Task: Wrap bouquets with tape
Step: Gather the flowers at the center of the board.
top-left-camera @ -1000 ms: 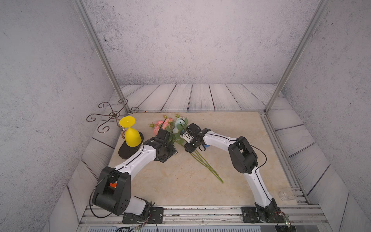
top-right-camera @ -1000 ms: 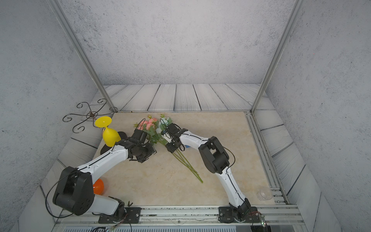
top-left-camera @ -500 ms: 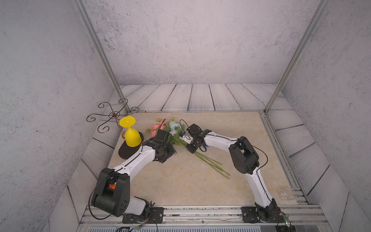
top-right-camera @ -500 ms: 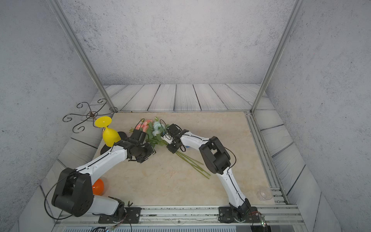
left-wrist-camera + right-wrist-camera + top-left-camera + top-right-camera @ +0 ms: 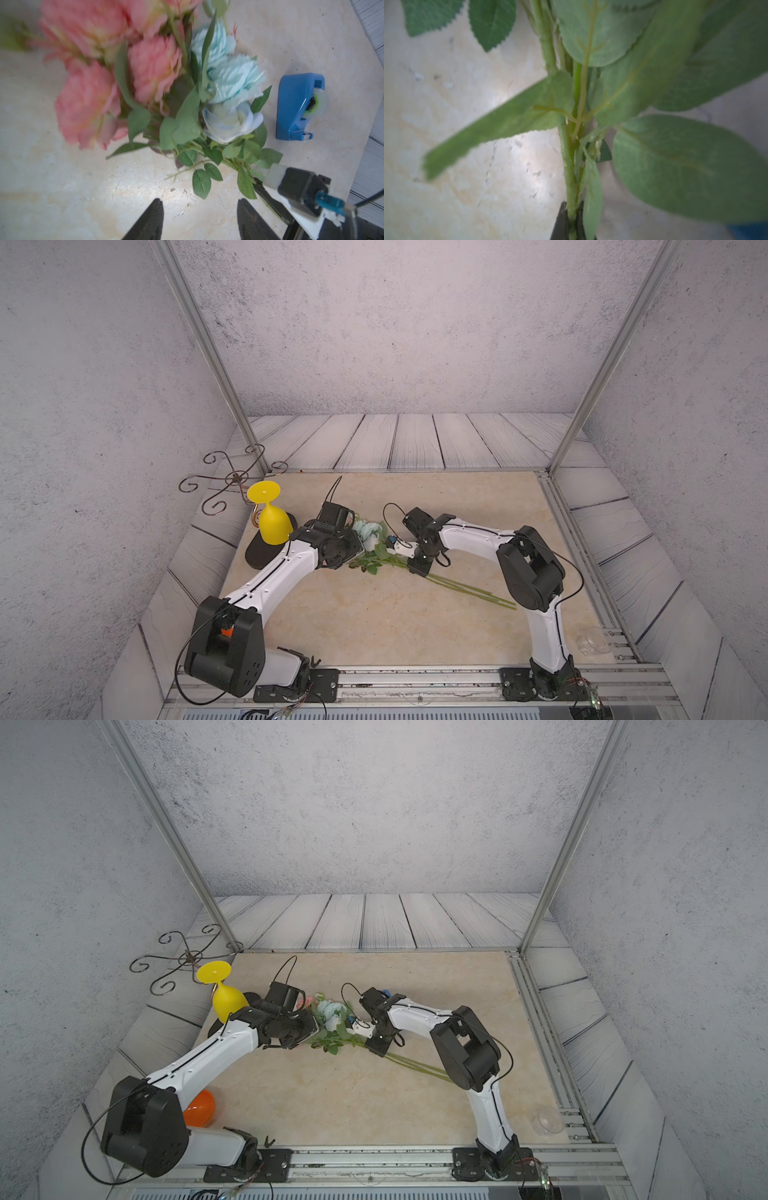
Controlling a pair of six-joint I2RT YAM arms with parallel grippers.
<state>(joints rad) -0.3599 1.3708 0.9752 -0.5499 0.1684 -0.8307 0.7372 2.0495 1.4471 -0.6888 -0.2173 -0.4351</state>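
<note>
My right gripper (image 5: pixel 572 220) pinched shut on bouquet (image 5: pixel 182 116) stems (image 5: pixel 569 166). My left gripper (image 5: pixel 199 207) gaped empty near foliage. Tape dispenser (image 5: pixel 295 106) sat just beside blooms. Risk I saw: thin stems slipping or splaying in pinch; foliage snagging tape when pulled.

On the table (image 5: pixel 374 626), the bouquet (image 5: pixel 187 116) lies just ahead of our left gripper (image 5: pixel 199 202), its stems passing through our right gripper (image 5: pixel 572 207) and trailing behind it. The tape dispenser (image 5: pixel 295 104) sits near the bouquet.
</note>
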